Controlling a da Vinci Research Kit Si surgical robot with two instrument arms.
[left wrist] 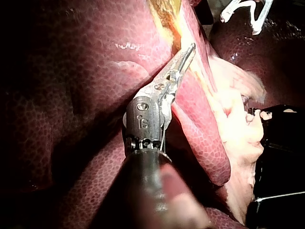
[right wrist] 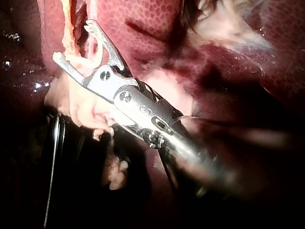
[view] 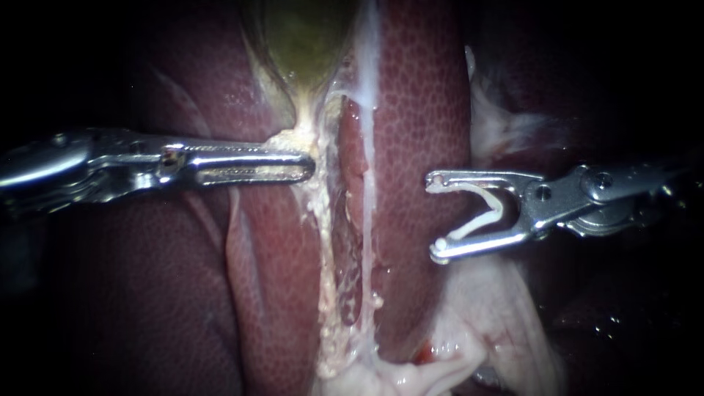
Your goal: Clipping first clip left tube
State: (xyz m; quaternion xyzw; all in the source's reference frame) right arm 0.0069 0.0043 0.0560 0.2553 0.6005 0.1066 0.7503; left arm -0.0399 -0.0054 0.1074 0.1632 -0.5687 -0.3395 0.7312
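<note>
Currently the left tube (view: 323, 227), running down frame centre, carries no clip: the left instrument (view: 308, 165) clamps pale tissue (view: 297, 139) at its upper end, while the right instrument (view: 435, 216), centre right, grips an open clip (view: 488, 213) between spread jaws, clear of the tube.

The left instrument (view: 308, 166) is silver metal, its long slim jaws cut by a lengthwise slot, with round pins at the hinge and a dark shaft. The right instrument (view: 435, 216) is silver, with shorter hook-tipped jaws, a round pivot screw and thin dark cables at its wrist
</note>
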